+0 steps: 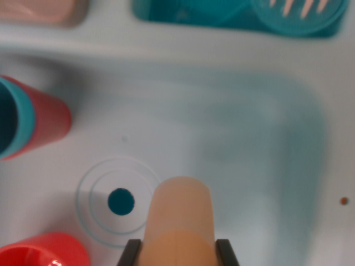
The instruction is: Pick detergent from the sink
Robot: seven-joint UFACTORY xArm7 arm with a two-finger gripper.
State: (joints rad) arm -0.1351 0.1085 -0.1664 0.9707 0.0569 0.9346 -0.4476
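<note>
While the pale blue sink (233,127) fills most of the wrist view, its smooth, matte basin has rounded corners and a flat rim running along the top. Two concentric rings are pressed into its floor around a small, dark teal drain hole (120,201). Above the rim, at the top of the view, sits a teal tray (166,14) with a round teal slotted piece (297,14) in it, and a pinkish object (39,11) lies in the top-left corner, too blurred to identify. At the wrist view's left, a red cup with a teal inner rim (39,119) lies on its side in the basin. Another glossy red cup (41,252) shows at the bottom left. The detergent (180,213) is a smooth, peach-tan, rounded cylinder, blurred by closeness, at bottom centre just right of the drain. The pincer (178,252) is clenched on it, with dark fingers (129,254) pressed against both sides.
</note>
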